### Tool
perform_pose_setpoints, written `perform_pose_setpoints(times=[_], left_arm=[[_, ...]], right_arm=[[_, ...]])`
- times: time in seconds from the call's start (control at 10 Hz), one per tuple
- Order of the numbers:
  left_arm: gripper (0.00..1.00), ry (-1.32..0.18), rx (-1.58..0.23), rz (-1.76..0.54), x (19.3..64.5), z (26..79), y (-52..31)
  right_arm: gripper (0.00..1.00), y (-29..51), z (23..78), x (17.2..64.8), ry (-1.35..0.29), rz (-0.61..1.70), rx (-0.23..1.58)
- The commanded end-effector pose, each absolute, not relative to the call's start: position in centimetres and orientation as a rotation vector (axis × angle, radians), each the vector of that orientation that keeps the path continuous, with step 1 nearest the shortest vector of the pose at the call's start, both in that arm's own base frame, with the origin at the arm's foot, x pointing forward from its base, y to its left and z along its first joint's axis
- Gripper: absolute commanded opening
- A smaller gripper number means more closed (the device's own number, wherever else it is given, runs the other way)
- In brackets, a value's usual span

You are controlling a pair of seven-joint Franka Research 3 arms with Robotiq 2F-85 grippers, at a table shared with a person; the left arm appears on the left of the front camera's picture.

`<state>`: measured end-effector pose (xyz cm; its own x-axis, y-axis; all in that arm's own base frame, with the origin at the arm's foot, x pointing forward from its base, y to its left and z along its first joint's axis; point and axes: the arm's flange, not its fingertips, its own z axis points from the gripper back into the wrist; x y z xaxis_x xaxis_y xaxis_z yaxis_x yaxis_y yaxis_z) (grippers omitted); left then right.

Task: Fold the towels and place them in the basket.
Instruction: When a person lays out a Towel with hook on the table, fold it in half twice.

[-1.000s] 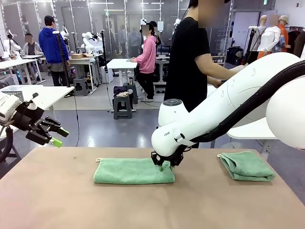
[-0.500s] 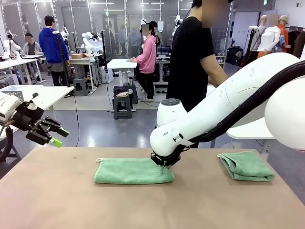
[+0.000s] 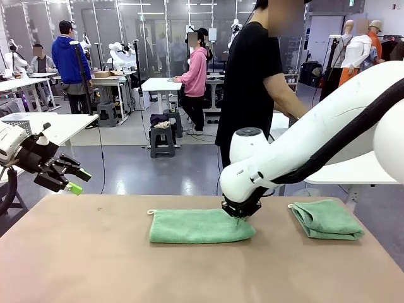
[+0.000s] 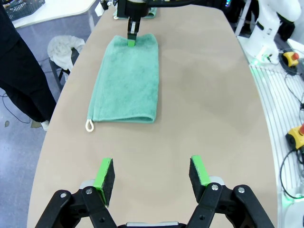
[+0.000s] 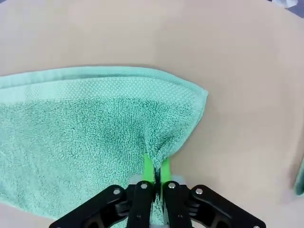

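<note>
A mint-green towel [image 3: 199, 226] lies folded lengthwise in the middle of the table, its white loop [image 3: 151, 212] at the far left corner. My right gripper [image 3: 238, 213] is shut on a pinch of the towel [image 5: 90, 128] at its right end, the cloth bunched between the green pads [image 5: 148, 167]. A second towel [image 3: 326, 219], folded smaller, rests at the table's right. My left gripper [image 3: 74, 179] hangs open above the table's left edge; its wrist view shows the open gripper [image 4: 151, 175] with nothing between the pads and the towel [image 4: 128, 78] beyond. The basket is partly in view.
A person in black [image 3: 252, 82] stands at the far side of the table, behind my right arm. Bare tabletop [image 3: 189, 271] stretches in front of the towels. In the left wrist view a dark basket corner [image 4: 19, 7] sits on another table.
My right gripper has dragged the towel to the right by its right end, a short way toward the second folded towel. The left arm has not moved.
</note>
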<state>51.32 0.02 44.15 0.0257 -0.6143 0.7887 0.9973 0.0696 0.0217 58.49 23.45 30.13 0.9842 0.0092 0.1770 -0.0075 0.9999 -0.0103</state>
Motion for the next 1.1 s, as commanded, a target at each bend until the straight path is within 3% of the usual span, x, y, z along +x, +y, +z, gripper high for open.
perform_pose_setpoints(times=[0.0, 0.5, 1.0], left_arm=[[0.80, -0.741, -0.660, -1.402, 51.3, 44.2, 0.1], [0.80, -0.741, -0.660, -1.402, 51.3, 44.2, 0.1], [0.80, -0.741, -0.660, -1.402, 51.3, 44.2, 0.1]], right_arm=[[0.00, 22.2, 31.1, 57.3, -0.190, 0.018, -0.007], [0.00, 21.4, 34.7, 57.1, -0.247, 0.026, -0.014], [0.00, 31.0, 39.1, 57.6, -0.207, 0.027, -0.069]])
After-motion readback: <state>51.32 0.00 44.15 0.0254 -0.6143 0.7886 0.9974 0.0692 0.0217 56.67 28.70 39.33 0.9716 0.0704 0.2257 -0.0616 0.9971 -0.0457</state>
